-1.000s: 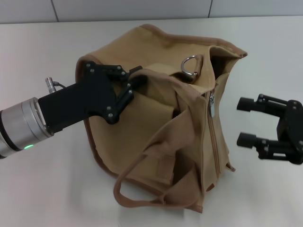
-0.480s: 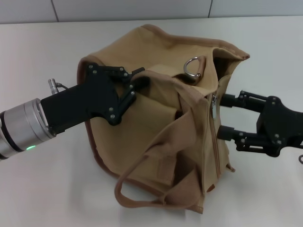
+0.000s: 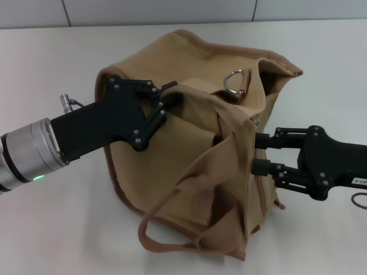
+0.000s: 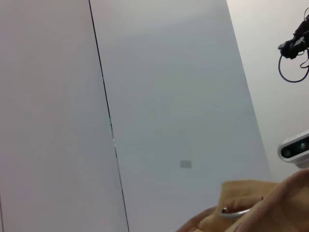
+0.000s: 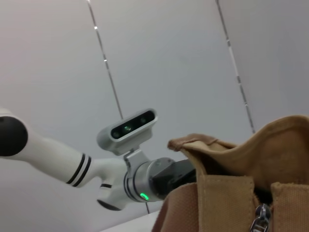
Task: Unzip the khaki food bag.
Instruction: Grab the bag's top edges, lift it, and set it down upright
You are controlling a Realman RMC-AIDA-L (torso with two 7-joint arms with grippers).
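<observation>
Inspector: Bag position first; the khaki food bag (image 3: 195, 154) stands slumped on the white table (image 3: 51, 63), middle of the head view, its zipper seam running down the side that faces your right arm; one fabric handle (image 3: 172, 229) droops toward the near edge.

Operator: And the grippers?

Inspector: Your left gripper (image 3: 166, 98) is clamped on the bag's upper rim at the far-left corner, fingers pinched together on the canvas; that hold looks sound, so leave it alone. Your right gripper (image 3: 258, 153) has its two fingers apart, tips touching the zipper side near the top; nothing is between them yet that I can confirm.

Operator: Where is the pull?

Inspector: The zipper pull (image 5: 261, 216) shows in the right wrist view, hanging at the head of the seam just under the rim; in the head view it still shows just above your upper finger, so the tab is not in the gap yet.

Operator: Advice for the step?

Inspector: Centre the tab between the fingers before closing; close on the metal only, not the canvas fold; then draw along the line of the seam, not outward, or the soft bag will tip; keep the left hold taut against the pull.
</observation>
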